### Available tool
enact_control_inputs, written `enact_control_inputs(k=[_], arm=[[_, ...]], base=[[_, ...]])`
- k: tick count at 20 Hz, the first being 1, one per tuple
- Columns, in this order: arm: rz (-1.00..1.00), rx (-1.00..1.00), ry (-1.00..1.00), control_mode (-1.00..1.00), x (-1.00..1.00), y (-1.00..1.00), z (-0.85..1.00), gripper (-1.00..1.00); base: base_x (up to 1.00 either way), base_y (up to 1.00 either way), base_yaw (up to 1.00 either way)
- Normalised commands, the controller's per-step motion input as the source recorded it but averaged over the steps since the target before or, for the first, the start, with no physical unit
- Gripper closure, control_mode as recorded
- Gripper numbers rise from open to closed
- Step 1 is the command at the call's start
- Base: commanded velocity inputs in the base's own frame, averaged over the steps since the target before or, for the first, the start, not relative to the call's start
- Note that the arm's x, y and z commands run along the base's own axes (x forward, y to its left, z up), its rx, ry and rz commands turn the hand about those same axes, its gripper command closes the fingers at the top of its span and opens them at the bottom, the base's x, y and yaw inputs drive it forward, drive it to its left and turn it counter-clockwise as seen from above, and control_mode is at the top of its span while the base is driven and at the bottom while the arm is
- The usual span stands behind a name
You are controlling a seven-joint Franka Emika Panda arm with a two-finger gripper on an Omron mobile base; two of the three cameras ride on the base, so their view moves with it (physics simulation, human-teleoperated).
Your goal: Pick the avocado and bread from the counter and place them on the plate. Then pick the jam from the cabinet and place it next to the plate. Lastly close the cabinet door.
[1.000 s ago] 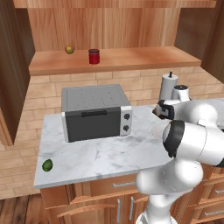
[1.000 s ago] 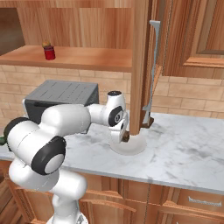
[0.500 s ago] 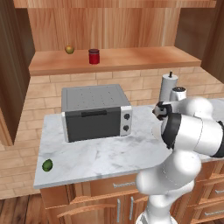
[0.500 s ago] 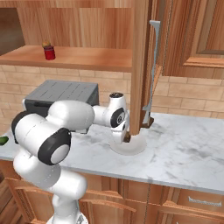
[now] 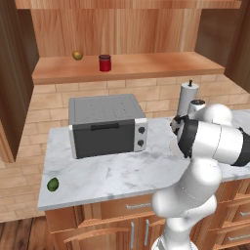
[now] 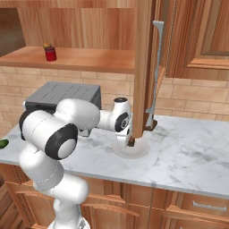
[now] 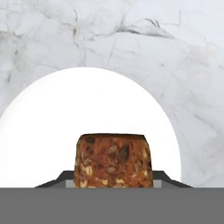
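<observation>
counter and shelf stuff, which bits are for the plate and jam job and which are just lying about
For the job:
- bread, held in the shut fingers over the plate
- avocado, on the counter near its left edge
- jam, on the cabinet shelf

Lying about:
- toaster oven
- yellowish fruit, left of the jam
- one grey canister

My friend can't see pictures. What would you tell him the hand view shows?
A brown seeded chunk of bread sits low in the picture, held between the gripper's dark fingers. Right behind it lies a round white plate on a white-grey veined marble counter.
</observation>
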Motion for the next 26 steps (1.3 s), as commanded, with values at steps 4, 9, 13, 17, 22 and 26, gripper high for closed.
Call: enact_control_inputs(k=[4,9,13,17,22,26], arm=[[0.01,0.0,0.0,-1.0,0.16,-0.04,-0.18,1.0],[0.01,0.0,0.0,-1.0,0.16,-0.03,-0.16,1.0],[0.01,0.0,0.0,-1.0,0.16,-0.03,-0.16,1.0],[0.0,0.0,0.0,-1.0,0.04,-0.01,-0.04,1.0],[0.0,0.0,0.0,-1.0,0.0,0.0,0.0,1.0],[0.0,0.0,0.0,-1.0,0.0,0.0,0.0,1.0]], base=[[0.0,0.0,0.0],[0.0,0.0,0.0],[0.0,0.0,0.0],[0.0,0.0,0.0],[0.0,0.0,0.0],[0.0,0.0,0.0]])
